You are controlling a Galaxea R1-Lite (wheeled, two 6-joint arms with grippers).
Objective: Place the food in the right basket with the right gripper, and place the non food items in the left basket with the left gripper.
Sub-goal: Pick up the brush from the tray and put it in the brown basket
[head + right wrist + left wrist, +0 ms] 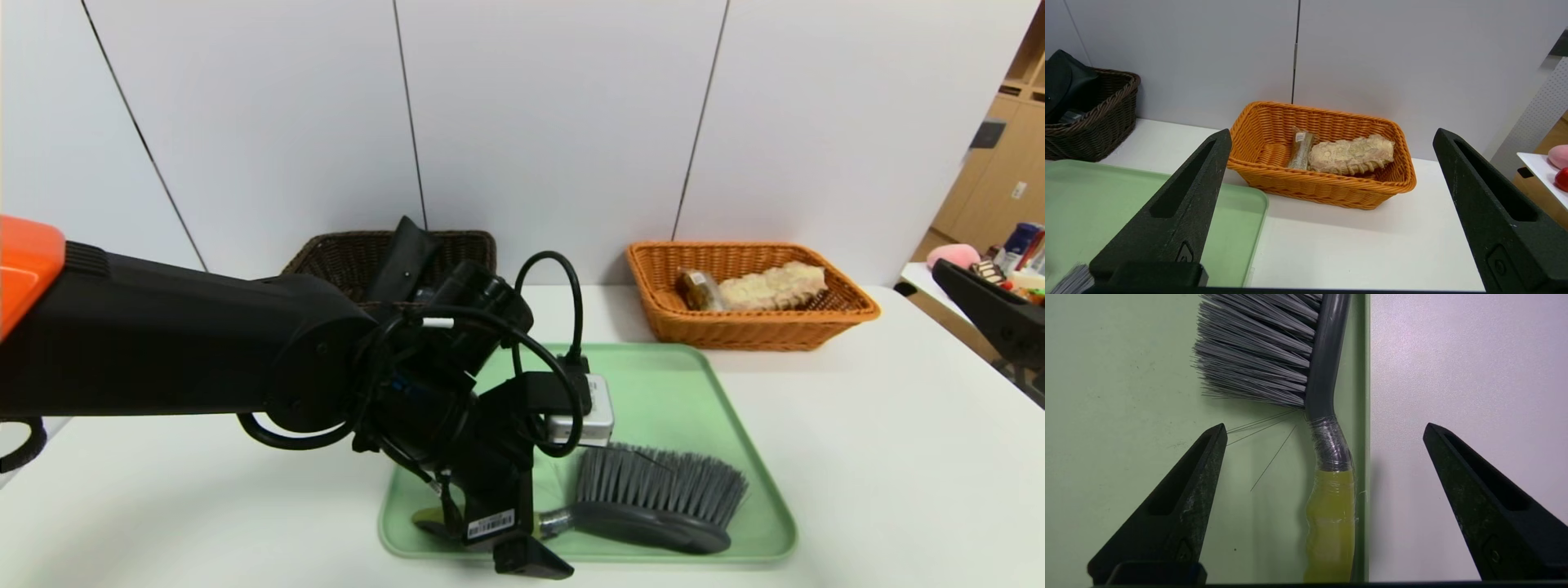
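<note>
A grey-bristled brush [657,490] with a yellow-green handle [1331,522] lies on the green tray [678,392], its handle along the tray's front rim. My left gripper [490,543] is open above the handle [1325,428], one finger over the tray [1126,375] and the other over the table, touching nothing. The dark basket [326,253] at the back left holds a black item [1061,81]. The orange basket [751,335] at the back right holds a beige rib-shaped food piece [771,286] and a wrapped snack [698,287]. My right gripper [1332,131] is open and empty, held off at the table's right side.
The white table [898,457] ends at a white wall behind the baskets. A side table with a pink object [951,255] and packages stands beyond the right edge. My left arm [204,351] hides the tray's left part and part of the dark basket.
</note>
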